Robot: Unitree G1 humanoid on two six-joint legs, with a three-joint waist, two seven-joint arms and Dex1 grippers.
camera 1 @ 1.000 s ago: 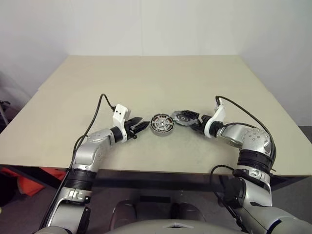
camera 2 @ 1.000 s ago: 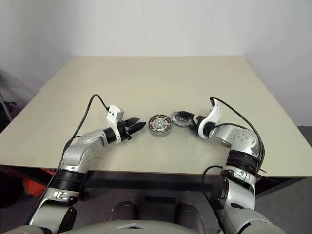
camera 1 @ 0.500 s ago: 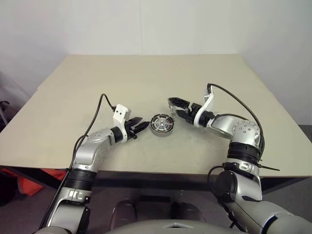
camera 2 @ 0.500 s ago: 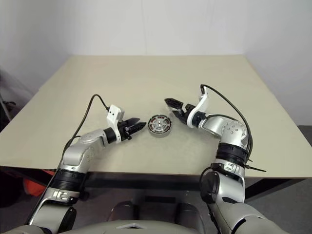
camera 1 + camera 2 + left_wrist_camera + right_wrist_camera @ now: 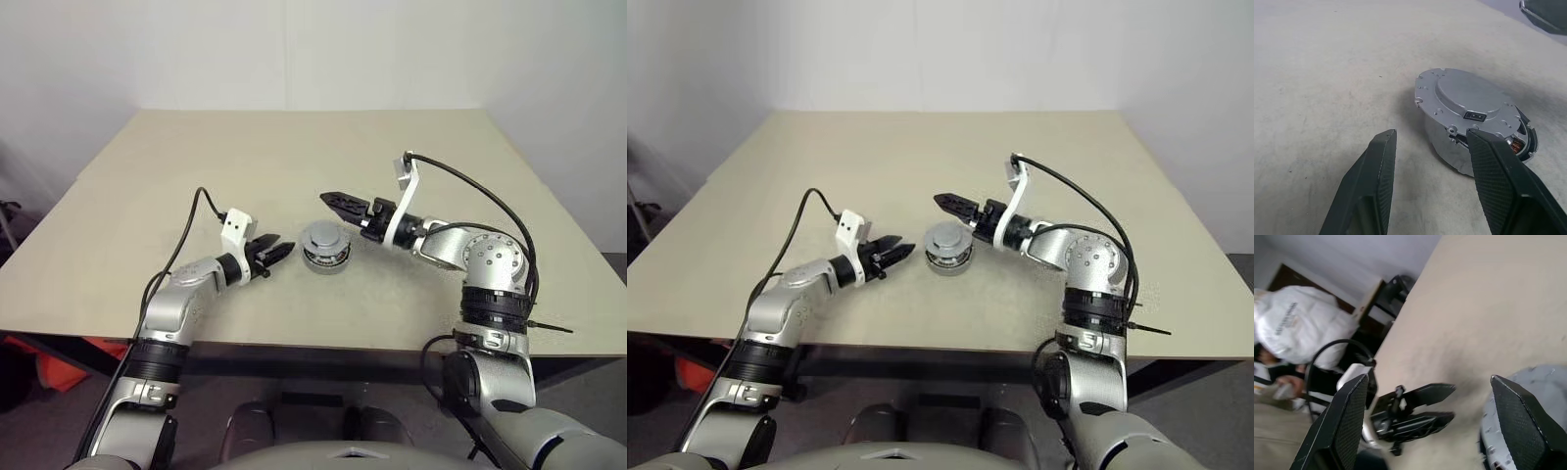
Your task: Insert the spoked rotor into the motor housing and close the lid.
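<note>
lid [image 5: 1467,98] now on motor housing [image 5: 1449,147] | dull-grey, slightly askew

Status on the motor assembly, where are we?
Looks nearly done. The lid sits on the motor housing on the table, so the rotor would be inside, though it's hidden. The right gripper hangs open and empty above it; the left gripper is open beside it. Left: confirm the lid is seated; copper shows at one edge in the left wrist view.
</note>
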